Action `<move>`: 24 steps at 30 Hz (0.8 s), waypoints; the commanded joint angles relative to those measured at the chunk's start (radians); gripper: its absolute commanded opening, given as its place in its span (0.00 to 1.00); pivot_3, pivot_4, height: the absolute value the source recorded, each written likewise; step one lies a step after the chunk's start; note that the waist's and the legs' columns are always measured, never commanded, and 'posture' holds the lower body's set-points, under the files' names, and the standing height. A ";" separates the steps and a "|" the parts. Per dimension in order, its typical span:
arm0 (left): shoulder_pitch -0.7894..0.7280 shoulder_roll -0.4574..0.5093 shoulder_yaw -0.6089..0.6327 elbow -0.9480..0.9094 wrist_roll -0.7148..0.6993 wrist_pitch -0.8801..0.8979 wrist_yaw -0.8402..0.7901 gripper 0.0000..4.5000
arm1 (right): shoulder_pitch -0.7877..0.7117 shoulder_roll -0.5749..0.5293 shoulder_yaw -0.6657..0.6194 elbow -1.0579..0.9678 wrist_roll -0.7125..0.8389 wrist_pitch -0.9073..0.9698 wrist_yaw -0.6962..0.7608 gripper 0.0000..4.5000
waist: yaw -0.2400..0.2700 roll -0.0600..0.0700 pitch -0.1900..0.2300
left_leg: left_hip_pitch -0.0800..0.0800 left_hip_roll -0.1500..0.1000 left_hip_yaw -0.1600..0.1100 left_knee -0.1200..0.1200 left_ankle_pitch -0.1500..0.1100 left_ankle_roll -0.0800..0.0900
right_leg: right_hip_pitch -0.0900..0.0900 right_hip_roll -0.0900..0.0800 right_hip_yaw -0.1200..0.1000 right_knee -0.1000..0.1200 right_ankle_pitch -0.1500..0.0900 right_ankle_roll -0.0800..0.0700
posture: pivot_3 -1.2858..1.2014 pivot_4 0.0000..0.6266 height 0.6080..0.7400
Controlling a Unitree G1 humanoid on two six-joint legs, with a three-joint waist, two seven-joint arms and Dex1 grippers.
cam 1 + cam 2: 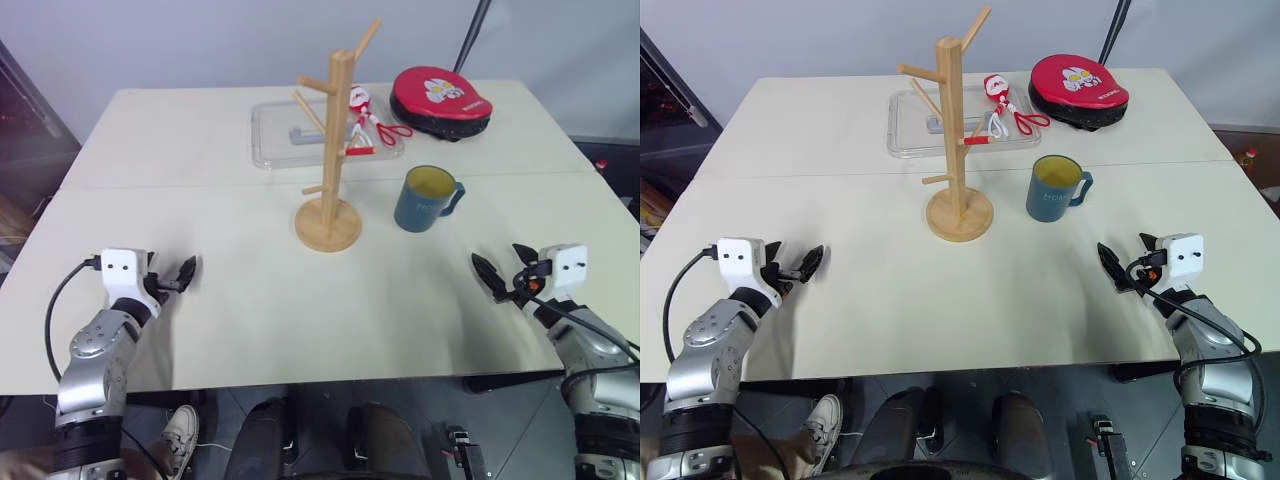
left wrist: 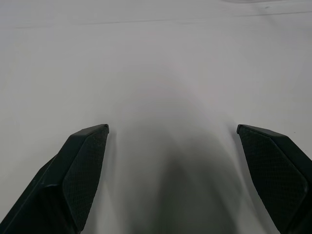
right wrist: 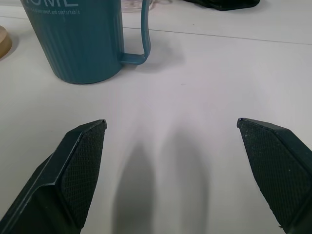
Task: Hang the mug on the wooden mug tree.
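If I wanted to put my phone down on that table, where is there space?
The near half of the pale table is bare between the left gripper and the right gripper. The far left corner, left of the clear plastic tray, is free too. The middle and far right are crowded: light-wood mug tree, dark teal mug, red-handled scissors, red round pad.

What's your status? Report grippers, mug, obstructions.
Left gripper and right gripper open, empty. Dark teal-blue ceramic mug upright on the white table, right of the light-wood mug tree. Path to mug clear.
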 commanded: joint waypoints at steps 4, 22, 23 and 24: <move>0.000 0.001 -0.005 -0.048 -0.007 -0.003 -0.017 1.00 | 0.005 -0.010 -0.016 -0.049 0.006 -0.002 0.001 0.99 | 0.000 0.000 0.000 | 0.000 0.000 0.000 0.000 0.000 0.000 | 0.000 0.000 0.000 0.000 0.000 0.000 | 0.52 0.24 1.00; 0.078 0.076 -0.189 -0.392 -0.213 0.042 -0.413 1.00 | -0.191 -0.007 0.030 0.120 -0.049 -0.074 -0.010 0.99 | -0.001 0.001 0.000 | 0.000 0.000 0.000 -0.002 0.001 -0.001 | 0.000 0.000 0.000 -0.002 0.000 -0.001 | 0.52 0.24 1.00; 0.063 0.078 -0.197 -0.398 -0.219 0.051 -0.415 1.00 | -0.214 -0.008 0.035 0.151 -0.058 -0.085 -0.010 0.99 | -0.001 0.001 0.000 | 0.000 0.000 0.000 -0.002 0.001 -0.001 | 0.000 0.000 0.000 -0.002 0.000 -0.001 | 0.52 0.24 1.00; 0.053 0.079 -0.202 -0.402 -0.222 0.057 -0.416 1.00 | -0.243 -0.009 0.042 0.187 -0.070 -0.096 -0.011 0.99 | -0.001 0.001 0.000 | 0.000 0.000 0.000 -0.002 0.001 -0.001 | 0.000 0.001 0.000 -0.002 0.000 -0.001 | 0.52 0.24 1.00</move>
